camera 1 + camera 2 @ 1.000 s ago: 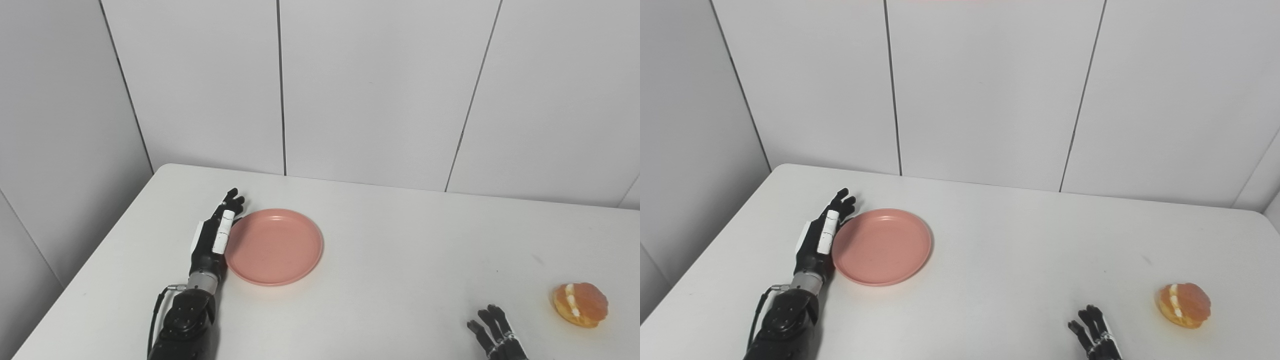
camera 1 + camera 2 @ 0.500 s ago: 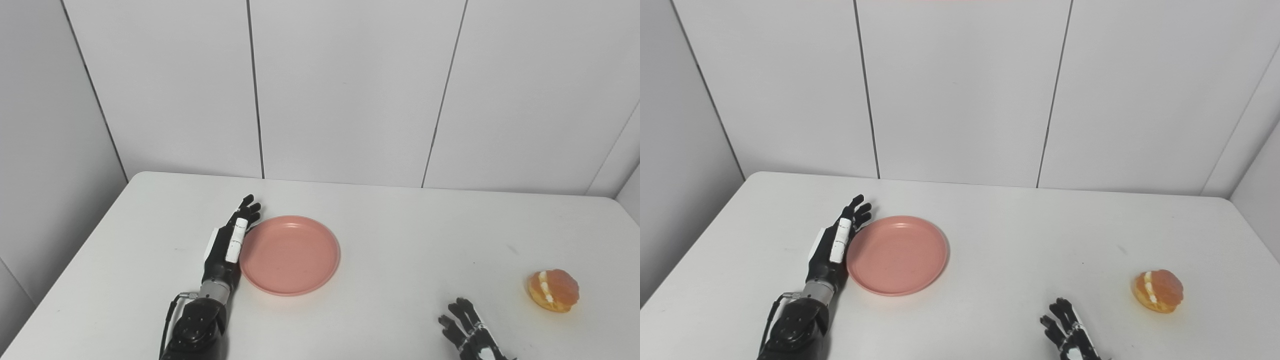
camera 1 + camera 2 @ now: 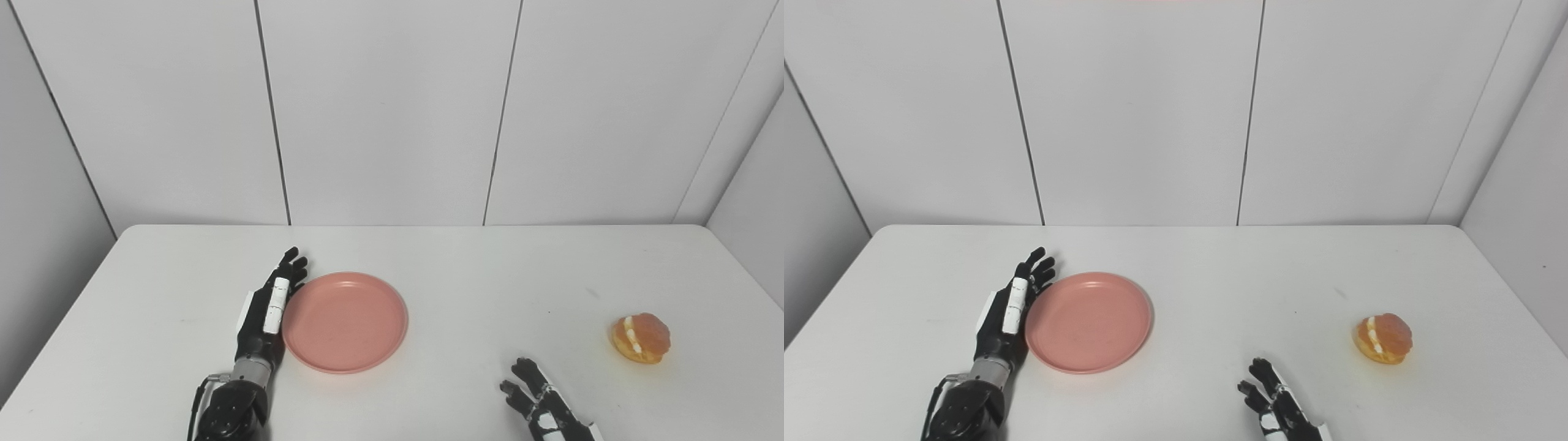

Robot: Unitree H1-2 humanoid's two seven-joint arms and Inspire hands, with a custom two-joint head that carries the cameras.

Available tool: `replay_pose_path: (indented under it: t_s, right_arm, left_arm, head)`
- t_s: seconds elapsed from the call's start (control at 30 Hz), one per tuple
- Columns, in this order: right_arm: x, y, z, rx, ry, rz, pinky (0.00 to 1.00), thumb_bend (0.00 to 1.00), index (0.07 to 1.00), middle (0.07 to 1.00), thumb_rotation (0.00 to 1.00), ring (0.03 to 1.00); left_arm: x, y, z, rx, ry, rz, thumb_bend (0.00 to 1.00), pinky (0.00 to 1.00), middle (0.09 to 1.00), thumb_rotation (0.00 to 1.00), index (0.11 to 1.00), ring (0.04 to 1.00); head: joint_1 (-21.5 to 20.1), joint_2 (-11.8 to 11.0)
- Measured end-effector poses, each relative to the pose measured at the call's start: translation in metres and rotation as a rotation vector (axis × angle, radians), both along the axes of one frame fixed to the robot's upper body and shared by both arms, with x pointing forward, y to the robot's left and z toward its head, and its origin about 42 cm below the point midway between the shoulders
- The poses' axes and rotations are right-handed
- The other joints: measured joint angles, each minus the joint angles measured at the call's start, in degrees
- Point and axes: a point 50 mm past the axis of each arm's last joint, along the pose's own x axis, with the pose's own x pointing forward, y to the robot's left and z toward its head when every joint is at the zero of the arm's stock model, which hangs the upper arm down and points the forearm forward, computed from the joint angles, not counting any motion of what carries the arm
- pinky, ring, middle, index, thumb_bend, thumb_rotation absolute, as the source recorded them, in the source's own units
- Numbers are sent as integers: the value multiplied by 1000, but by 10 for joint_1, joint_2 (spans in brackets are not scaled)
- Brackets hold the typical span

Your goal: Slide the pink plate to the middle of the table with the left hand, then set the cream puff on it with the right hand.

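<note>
The round pink plate [image 3: 345, 322] lies flat on the white table [image 3: 465, 288], left of the table's middle. My left hand [image 3: 267, 308] stands on edge against the plate's left rim, open, fingers stretched toward the wall, holding nothing. The cream puff [image 3: 640, 338], golden with a white cream stripe, sits alone near the table's right side. My right hand [image 3: 542, 404] rests low at the bottom edge, open with fingers spread, well to the left of the puff and apart from it.
Grey wall panels close off the back, and a side wall [image 3: 750, 233] runs along the table's right edge. The table's left edge [image 3: 61, 306] lies left of my left hand. Bare tabletop separates the plate and the puff.
The camera has swung right, shifting the whole picture. The plate and left hand appear to have edged right on the table. The right hand shows more at the bottom edge.
</note>
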Motion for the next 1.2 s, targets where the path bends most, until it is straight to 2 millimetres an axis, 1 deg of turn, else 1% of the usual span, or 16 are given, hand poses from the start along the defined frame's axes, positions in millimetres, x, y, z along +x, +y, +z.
replay_pose_path:
  t_s: [0.1, 0.13, 0.2, 0.27, 0.33, 0.4, 0.47, 0.57, 0.73, 0.8, 0.93, 1.07, 1.13, 1.2]
  right_arm:
    - [0, 3, 0, -13, -1, 0, 872, 815, 897, 917, 836, 854]
    - [0, 4, 0, -18, -1, -1, 872, 814, 898, 917, 837, 854]
    - [0, 7, 0, -22, -2, 1, 871, 812, 900, 918, 839, 857]
    - [0, 10, 0, -23, -2, 9, 871, 807, 902, 919, 838, 858]
    - [0, 14, 1, -26, -3, 16, 874, 804, 904, 921, 838, 859]
    - [0, 16, 1, -29, -3, 18, 879, 807, 910, 925, 844, 861]
    - [0, 18, 1, -32, -4, 18, 882, 808, 914, 927, 849, 864]
    - [0, 22, 1, -34, -6, 17, 881, 804, 917, 929, 854, 867]
    - [1, 28, 1, -27, -3, 13, 886, 802, 924, 940, 871, 874]
    - [1, 31, 1, -25, -3, 13, 893, 805, 929, 947, 885, 878]
    - [1, 35, 1, -22, -3, 13, 905, 802, 938, 956, 903, 885]
    - [2, 37, 0, -34, -2, 10, 884, 797, 930, 943, 893, 877]
    - [2, 40, 0, -77, -9, 1, 857, 774, 925, 926, 919, 876]
    - [2, 43, 0, -165, -34, -14, 854, 763, 911, 899, 915, 866]
  left_arm:
    - [-3, -11, 0, -21, -3, -12, 878, 910, 903, 938, 890, 915]
    - [-5, -17, 0, -31, -4, -20, 879, 912, 903, 936, 891, 915]
    - [-7, -30, -1, -54, -2, -36, 889, 917, 907, 929, 890, 914]
    - [-10, -41, -1, -70, 0, -49, 898, 914, 907, 924, 888, 915]
    - [-11, -46, -1, -79, 1, -56, 897, 915, 907, 923, 888, 915]
    - [-11, -47, -1, -81, 0, -59, 893, 912, 906, 927, 891, 913]
    - [-12, -47, -1, -82, 0, -58, 888, 916, 908, 930, 894, 914]
    - [-13, -46, 0, -82, 6, -58, 888, 928, 908, 935, 893, 916]
    - [-14, -46, 1, -83, 12, -56, 871, 940, 920, 945, 901, 927]
    - [-14, -46, 1, -83, 11, -56, 869, 928, 914, 941, 896, 922]
    - [-13, -44, 2, -81, 8, -55, 869, 947, 915, 954, 907, 934]
    - [-12, -42, 2, -89, 9, -54, 861, 944, 917, 950, 903, 933]
    - [-12, -41, 2, -91, 10, -55, 860, 941, 917, 950, 901, 931]
    - [-12, -41, 2, -93, 11, -55, 859, 942, 916, 943, 895, 930]
  head:
    - [-10, 1]
    - [-10, 1]
    - [-25, 1]
    - [-27, 2]
    - [-35, 2]
    - [-57, 5]
    - [-62, 6]
    - [-83, 11]
    - [-91, 12]
    - [-93, 12]
    - [-96, 13]
    - [-101, 11]
    - [-103, 11]
    - [-106, 10]
